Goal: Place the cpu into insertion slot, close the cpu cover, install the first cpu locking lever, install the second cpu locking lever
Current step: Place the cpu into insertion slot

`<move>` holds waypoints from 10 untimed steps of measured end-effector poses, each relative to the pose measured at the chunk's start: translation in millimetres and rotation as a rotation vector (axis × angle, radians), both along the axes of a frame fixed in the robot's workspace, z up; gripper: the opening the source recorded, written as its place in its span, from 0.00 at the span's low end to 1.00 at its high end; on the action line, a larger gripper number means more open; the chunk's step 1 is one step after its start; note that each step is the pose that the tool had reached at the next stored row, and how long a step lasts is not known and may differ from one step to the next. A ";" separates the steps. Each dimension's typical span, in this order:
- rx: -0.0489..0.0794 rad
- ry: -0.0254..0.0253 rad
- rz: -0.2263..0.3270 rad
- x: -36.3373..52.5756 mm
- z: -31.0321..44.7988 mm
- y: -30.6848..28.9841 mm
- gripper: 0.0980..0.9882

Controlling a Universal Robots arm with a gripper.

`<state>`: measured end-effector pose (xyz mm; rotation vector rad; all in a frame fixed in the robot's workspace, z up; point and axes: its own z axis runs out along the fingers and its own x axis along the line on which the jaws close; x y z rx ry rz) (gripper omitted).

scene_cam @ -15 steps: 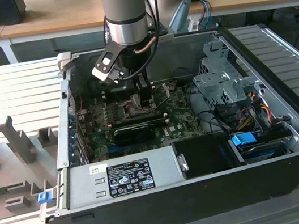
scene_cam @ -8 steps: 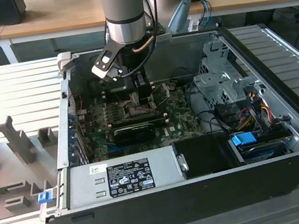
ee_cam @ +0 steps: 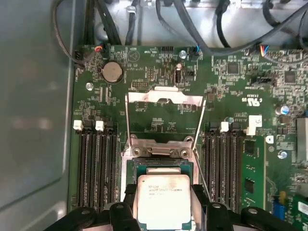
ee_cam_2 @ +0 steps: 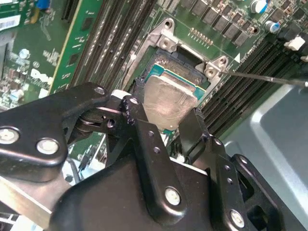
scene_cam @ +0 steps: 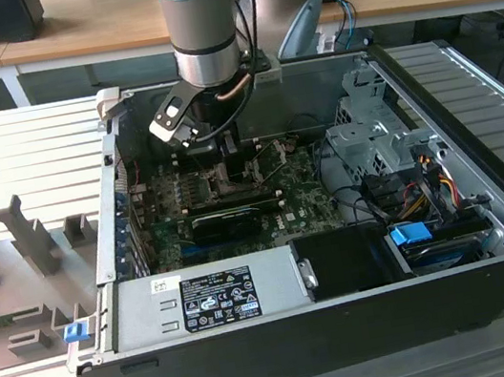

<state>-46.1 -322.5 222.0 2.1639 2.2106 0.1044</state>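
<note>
The cpu (ee_cam: 163, 192), a small square chip with a silvery top, lies flat between my gripper's (ee_cam: 163, 208) black fingers (ee_cam: 128, 199). The gripper is shut on its two opposite edges. In the second wrist view the cpu (ee_cam_2: 168, 95) sits over the open insertion slot (ee_cam_2: 166, 72), with the gripper (ee_cam_2: 164, 111) around it; I cannot tell whether it is fully seated. The cpu cover (ee_cam: 165, 97) stands swung open beyond the slot. Two thin locking levers (ee_cam: 126, 122) (ee_cam: 201, 127) are raised at either side. In the exterior view the gripper (scene_cam: 228, 161) reaches down onto the motherboard (scene_cam: 303, 204).
Black memory slots (ee_cam: 94, 163) (ee_cam: 224, 163) flank the socket. A grey power supply box (scene_cam: 207, 297) lies along the near side of the case, and a metal drive cage (scene_cam: 368, 130) with cables stands at the exterior view's right. A grey case wall (ee_cam: 33, 120) is close by.
</note>
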 end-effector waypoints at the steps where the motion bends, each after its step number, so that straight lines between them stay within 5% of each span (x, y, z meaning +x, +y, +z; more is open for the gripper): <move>1: 0.000 0.0000 -0.009 0.0 -3.1 0.1 0.48; 3: 0.000 0.0001 -0.060 -0.3 -8.4 0.1 0.48; 10: 0.000 0.0000 -0.054 -0.6 -17.1 1.4 0.48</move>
